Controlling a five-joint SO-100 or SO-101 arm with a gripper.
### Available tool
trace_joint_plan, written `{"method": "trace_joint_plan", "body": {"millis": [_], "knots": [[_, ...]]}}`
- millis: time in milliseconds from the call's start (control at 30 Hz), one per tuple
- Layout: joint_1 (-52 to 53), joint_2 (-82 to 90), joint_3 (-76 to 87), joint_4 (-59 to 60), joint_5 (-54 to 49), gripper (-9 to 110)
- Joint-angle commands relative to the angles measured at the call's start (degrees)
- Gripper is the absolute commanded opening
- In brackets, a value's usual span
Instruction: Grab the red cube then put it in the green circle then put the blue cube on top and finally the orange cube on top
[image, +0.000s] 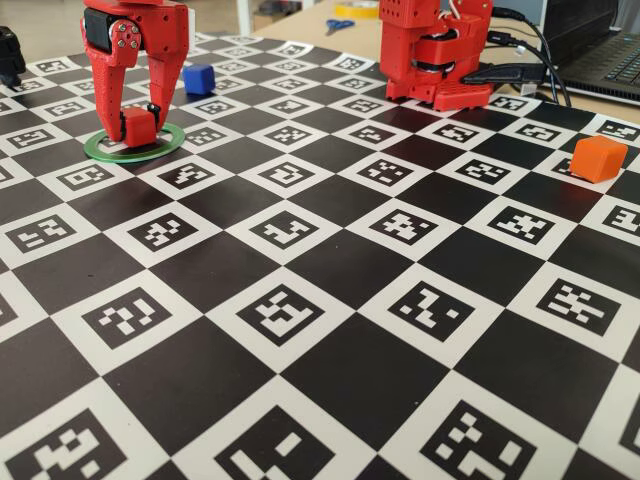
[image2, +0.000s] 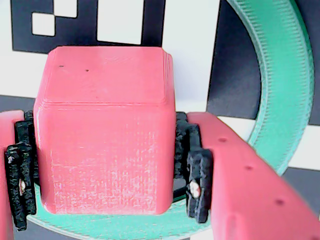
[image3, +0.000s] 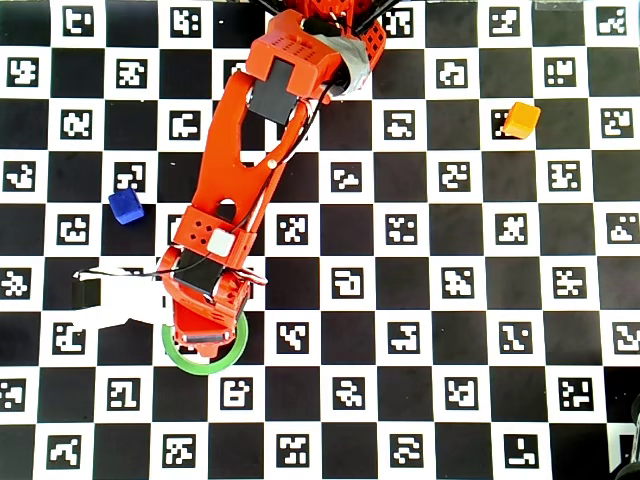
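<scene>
Placing step one: my fingers (image2: 192, 165) clamp the red cube (image2: 102, 130) inside the green circle (image: 134, 143). Next I'd release, then fetch the blue cube (image3: 125, 206) at ten o'clock overhead.

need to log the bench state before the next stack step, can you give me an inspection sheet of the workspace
surface: checkerboard mat of black squares and printed markers, flat.
job's things: red cube inside the green circle, between the fingers; blue cube and orange cube loose on the mat, far apart.
clutter: scissors and a yellow tape roll beyond the mat in the fixed view.
grippers: gripper down over the ring, black pads against the cube's sides.
cables: black leads by the arm base; thin wire along the arm.
surroundings: laptop at the right of the fixed view.
</scene>
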Motion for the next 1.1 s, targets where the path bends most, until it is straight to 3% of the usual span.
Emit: {"method": "trace_joint_plan", "body": {"millis": [0,733,1067], "knots": [[1.14,2.9,-0.09,-0.88,0.09,19],[1.93,3.52,0.26,-1.58,1.93,44],[2.02,4.04,0.26,-1.41,2.29,46]]}}
